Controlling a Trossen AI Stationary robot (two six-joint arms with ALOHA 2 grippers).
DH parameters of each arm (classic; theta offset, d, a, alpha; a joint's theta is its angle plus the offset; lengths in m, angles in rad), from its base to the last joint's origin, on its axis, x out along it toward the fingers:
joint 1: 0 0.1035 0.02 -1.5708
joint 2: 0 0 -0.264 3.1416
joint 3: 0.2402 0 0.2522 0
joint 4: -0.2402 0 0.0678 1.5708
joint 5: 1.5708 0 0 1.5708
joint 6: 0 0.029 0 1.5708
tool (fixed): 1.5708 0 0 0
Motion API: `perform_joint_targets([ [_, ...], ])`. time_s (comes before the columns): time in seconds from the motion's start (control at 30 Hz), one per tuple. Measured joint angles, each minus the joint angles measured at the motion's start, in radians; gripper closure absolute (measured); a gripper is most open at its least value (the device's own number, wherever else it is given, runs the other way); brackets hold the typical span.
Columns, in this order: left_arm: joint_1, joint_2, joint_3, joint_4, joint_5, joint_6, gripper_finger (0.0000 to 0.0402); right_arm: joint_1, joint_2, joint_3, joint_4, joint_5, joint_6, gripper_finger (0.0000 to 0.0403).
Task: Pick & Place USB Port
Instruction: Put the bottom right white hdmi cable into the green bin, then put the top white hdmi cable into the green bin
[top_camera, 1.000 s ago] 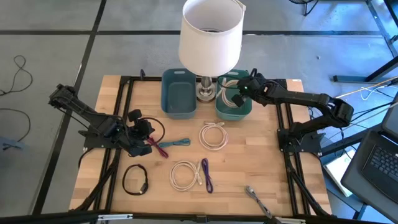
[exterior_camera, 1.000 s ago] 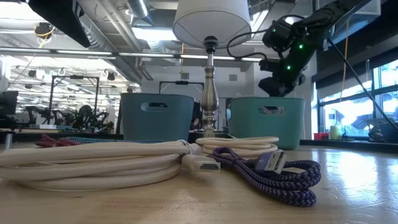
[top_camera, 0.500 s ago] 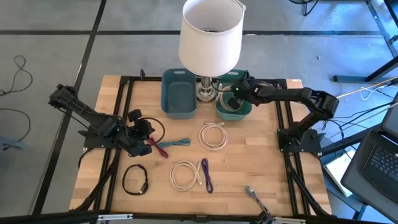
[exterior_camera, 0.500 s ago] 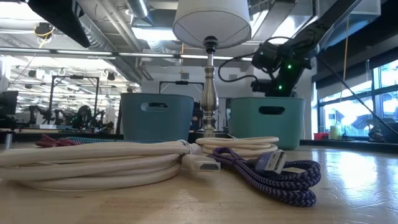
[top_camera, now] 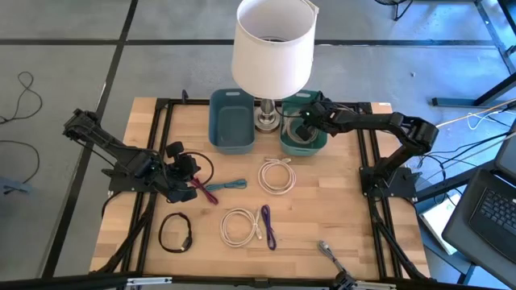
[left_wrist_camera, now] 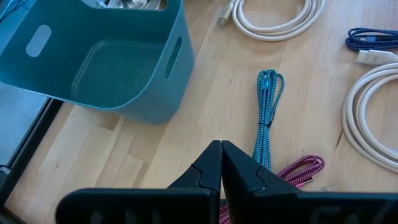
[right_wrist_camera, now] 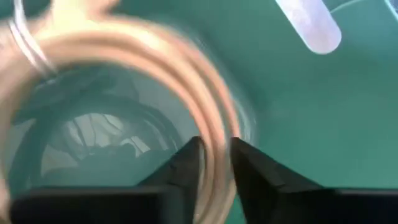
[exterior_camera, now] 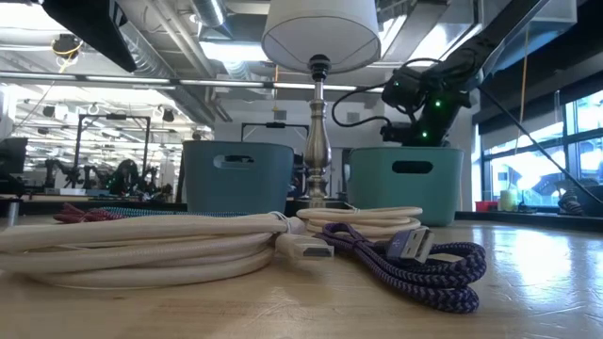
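Right of the lamp [top_camera: 272, 48], inside the green bin [top_camera: 315, 145], your right gripper [right_wrist_camera: 214, 163] has its fingers narrowly parted around a white cable [right_wrist_camera: 186, 81], low so the coil lands in the bin. Left gripper [left_wrist_camera: 221, 163] is pressed closed, empty, parked well left of the lamp.

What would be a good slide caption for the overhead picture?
Right gripper lowers a white cable into the green bin; left gripper waits beside loose cables.
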Motion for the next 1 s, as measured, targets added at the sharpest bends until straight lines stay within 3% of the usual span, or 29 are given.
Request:
perform_joint_targets([
  [0.13, 0.000, 0.000, 0.000, 0.000, 0.000, 0.000, 0.0398, 0.000, 0.000, 0.000, 0.009, -0.003, -0.001, 0.0204],
  [0.27, 0.000, 0.000, 0.000, 0.000, 0.000, 0.000, 0.0398, 0.013, -0.008, 0.000, 0.020, 0.020, -0.054, 0.0168],
  [0.53, 0.000, 0.000, 0.000, -0.003, 0.000, 0.000, 0.0398, 0.087, -0.155, 0.000, -0.012, 0.089, -0.113, 0.0206],
  [0.83, 0.000, 0.000, 0.000, -0.004, -0.008, 0.016, 0.0398, 0.233, -0.428, 0.001, -0.291, 0.165, -0.046, 0.0249],
  [0.9, 0.000, 0.000, 0.000, -0.004, -0.008, 0.016, 0.0398, 0.279, -0.493, 0.001, -0.362, 0.098, 0.023, 0.0252],
  [1.0, 0.000, 0.000, 0.000, -0.004, -0.008, 0.019, 0.0398, 0.350, -0.577, 0.001, -0.436, -0.141, 0.158, 0.0254],
])
